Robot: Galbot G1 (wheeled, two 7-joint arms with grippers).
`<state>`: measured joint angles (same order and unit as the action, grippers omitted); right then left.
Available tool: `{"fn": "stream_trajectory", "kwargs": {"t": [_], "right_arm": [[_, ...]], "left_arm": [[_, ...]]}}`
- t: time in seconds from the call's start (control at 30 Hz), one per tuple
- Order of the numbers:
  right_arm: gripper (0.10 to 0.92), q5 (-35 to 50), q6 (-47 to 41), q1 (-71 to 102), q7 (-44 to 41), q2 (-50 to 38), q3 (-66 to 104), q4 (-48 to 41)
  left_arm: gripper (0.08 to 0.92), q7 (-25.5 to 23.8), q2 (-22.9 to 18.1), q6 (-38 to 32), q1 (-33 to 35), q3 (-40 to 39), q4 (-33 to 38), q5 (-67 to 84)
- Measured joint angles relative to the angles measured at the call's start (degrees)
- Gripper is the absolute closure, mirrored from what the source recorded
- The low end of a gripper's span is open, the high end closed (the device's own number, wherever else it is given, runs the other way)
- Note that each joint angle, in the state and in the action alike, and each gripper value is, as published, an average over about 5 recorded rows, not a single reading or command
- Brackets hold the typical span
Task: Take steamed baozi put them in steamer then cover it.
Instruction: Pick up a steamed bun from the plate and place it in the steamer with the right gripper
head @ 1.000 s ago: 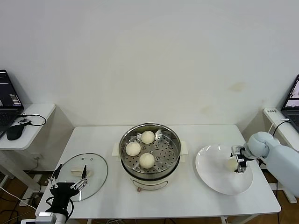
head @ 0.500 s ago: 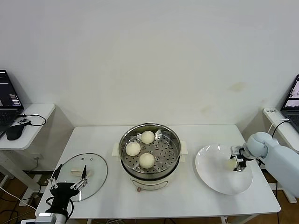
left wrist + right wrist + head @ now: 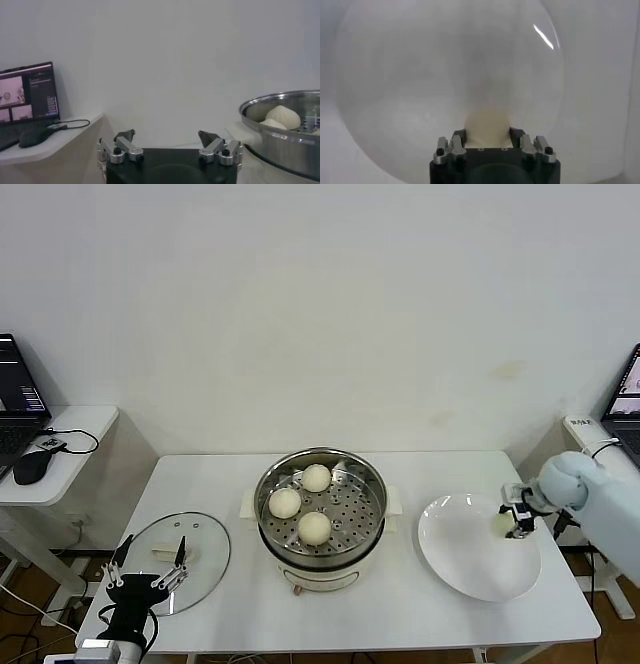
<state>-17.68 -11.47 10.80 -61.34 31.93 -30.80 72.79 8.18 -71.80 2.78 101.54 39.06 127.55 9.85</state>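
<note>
While three buns are sitting in the steamer, the fourth is being gripped over the plate.

Held bun: the fourth bun (image 3: 502,522) is sitting clamped between the fingers of the right gripper (image 3: 517,519), above the far right part of the white plate (image 3: 465,556); the right wrist view is showing the cream bun (image 3: 488,128) pressed between both fingers with the plate (image 3: 420,75) behind it.

Right gripper: it is squeezing the bun from both sides, and whether the bun is touching the plate cannot be told.

Buns in steamer: three buns (image 3: 314,527) are lying on the perforated floor, one at the back, one to the left, one at the front, all apart from each other.

Steamer: the shiny steel basket (image 3: 372,484) is standing uncovered on its cream pot base in the middle of the white table (image 3: 400,614), just beside the plate.

Lid: the glass lid (image 3: 205,554) is lying flat on the table to the left of the steamer, handle up.

Left gripper: the left gripper (image 3: 150,567) is hovering at the near edge of the lid with fingers spread wide, holding nothing; its wrist view is showing the gripper (image 3: 169,142) gaping and the steamer (image 3: 285,130) off to one side.

Surroundings: a side desk with a laptop (image 3: 15,399) and a mouse (image 3: 32,464) is standing to the left of the table.
</note>
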Motion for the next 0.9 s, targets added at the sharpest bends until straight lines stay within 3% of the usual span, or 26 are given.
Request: {"fn": "stream_trajectory", "kwargs": {"t": [0.37,0.9], "right_arm": [[0.449,10.8,-4.8,-19.5,1.0,-0.3,-14.7,7.9],[0.440,30.9,-16.8,-38.3,7.1,13.9,-29.6,12.9]], "left_arm": [[0.177,0.0,0.0,0.0,-0.5,-0.4,0.2,0.0],[0.177,0.0,-0.3,0.0,-1.1,-0.4,-0.6,0.1]]}}
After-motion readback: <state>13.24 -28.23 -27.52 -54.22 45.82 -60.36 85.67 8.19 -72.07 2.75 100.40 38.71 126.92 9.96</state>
